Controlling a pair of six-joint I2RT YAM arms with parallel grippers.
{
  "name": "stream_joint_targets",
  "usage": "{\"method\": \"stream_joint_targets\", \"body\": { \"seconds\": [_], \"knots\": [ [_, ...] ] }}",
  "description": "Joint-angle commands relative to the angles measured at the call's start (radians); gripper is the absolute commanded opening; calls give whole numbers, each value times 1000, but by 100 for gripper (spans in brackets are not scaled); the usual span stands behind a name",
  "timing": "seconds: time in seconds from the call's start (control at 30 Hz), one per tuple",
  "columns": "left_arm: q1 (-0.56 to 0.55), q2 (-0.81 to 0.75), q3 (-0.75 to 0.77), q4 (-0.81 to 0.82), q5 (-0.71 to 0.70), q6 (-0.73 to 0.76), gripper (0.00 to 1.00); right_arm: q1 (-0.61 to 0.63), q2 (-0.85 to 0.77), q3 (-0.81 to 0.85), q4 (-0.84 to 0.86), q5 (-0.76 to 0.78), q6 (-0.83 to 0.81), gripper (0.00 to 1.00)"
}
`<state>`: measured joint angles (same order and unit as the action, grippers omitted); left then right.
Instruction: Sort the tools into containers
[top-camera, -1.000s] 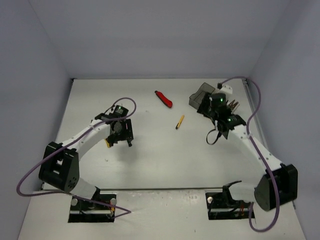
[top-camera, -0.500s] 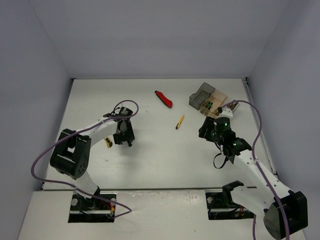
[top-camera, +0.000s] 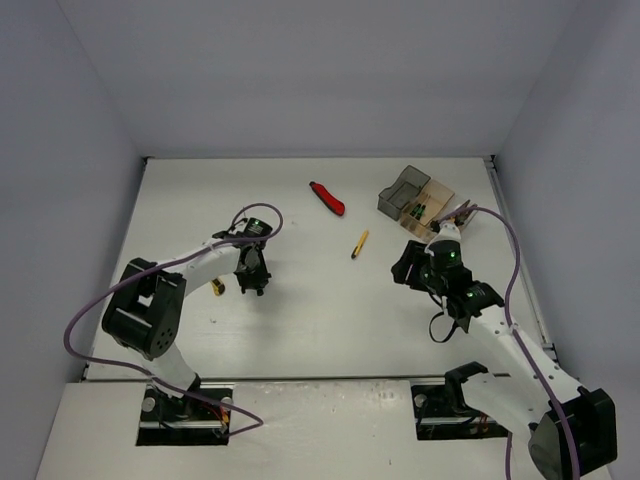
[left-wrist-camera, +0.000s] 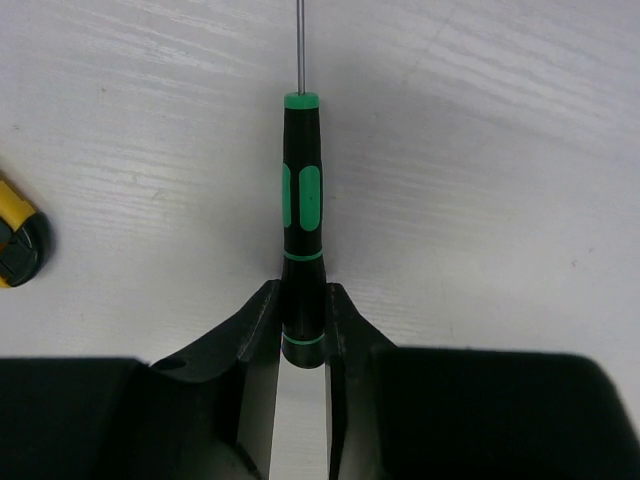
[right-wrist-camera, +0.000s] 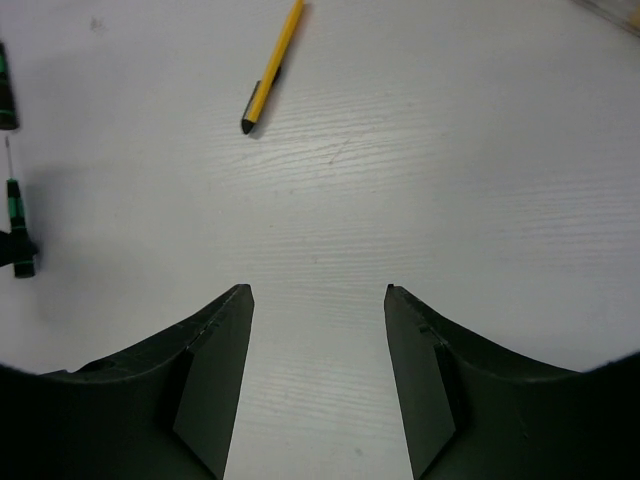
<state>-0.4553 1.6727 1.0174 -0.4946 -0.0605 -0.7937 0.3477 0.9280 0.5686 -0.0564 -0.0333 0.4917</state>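
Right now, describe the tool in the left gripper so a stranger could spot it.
On the white table, follow the left arm to the left gripper. It clamps a thin black screwdriver with green bands, unlike the yellow-handled tool lying beside it.

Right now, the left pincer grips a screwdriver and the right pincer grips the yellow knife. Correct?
No. The right pincer is open and empty; the right wrist view shows the yellow knife lying free. The left pincer grips the screwdriver.
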Motion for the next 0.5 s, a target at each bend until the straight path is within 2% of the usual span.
{"method": "stream_joint_targets", "body": {
  "seconds": [0.0,0.1,0.17,0.27,0.47],
  "knots": [
    [-44,-142,9,47,-7,44,0,4,-37,35,100,-183,-8,53],
    [-94,-234,-4,126,34,100,0,5,-51,46,154,-299,29,56],
    [-117,-289,-24,187,56,113,0,8,-52,50,184,-325,50,57],
    [-151,-378,-68,332,163,134,0,22,-31,71,238,-403,51,60],
    [-227,-454,-89,473,245,167,0,58,11,105,347,-466,51,64]
  ]
}}
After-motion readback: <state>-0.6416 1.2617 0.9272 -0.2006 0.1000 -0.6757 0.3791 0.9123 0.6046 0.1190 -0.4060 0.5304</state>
